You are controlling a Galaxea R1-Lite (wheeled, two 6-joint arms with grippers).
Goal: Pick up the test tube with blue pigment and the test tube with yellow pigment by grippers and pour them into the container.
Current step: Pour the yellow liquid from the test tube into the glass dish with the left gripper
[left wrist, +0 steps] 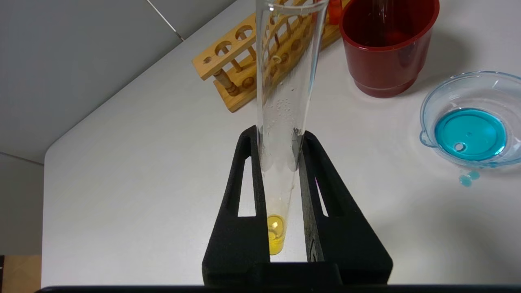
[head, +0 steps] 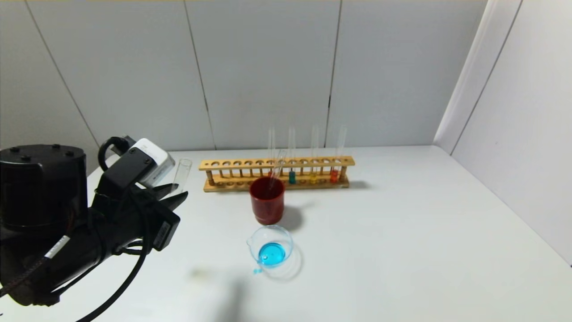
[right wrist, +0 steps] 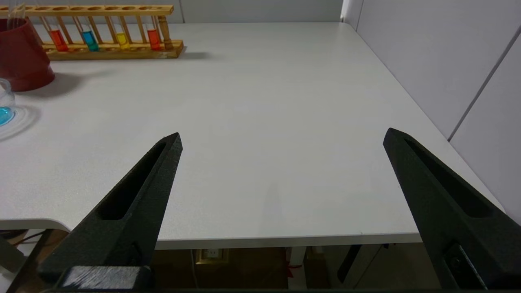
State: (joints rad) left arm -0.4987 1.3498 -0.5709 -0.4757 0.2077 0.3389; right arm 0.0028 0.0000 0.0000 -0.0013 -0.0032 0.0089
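Observation:
My left gripper [left wrist: 279, 134] is shut on the test tube with yellow pigment [left wrist: 285, 81], its jaws pressing the glass on both sides. A little yellow liquid sits in the tube's round bottom. In the head view this gripper [head: 176, 197] hangs above the table's left part, left of the container [head: 252, 239], with the tube's open end [head: 182, 172] sticking up. The container [left wrist: 431, 106] is a low clear beaker holding blue liquid. A test tube with blue pigment [head: 292, 176] stands in the wooden rack [head: 277, 164]. My right gripper [right wrist: 283, 136] is open and empty over the table's front edge.
A dark-red cup [head: 267, 200] stands between rack and container, with an empty tube leaning in it. The rack also holds tubes with yellow [head: 313, 178] and orange [head: 334, 175] liquid. Blue drops [left wrist: 468, 178] lie on the table beside the container. Walls close the back and right.

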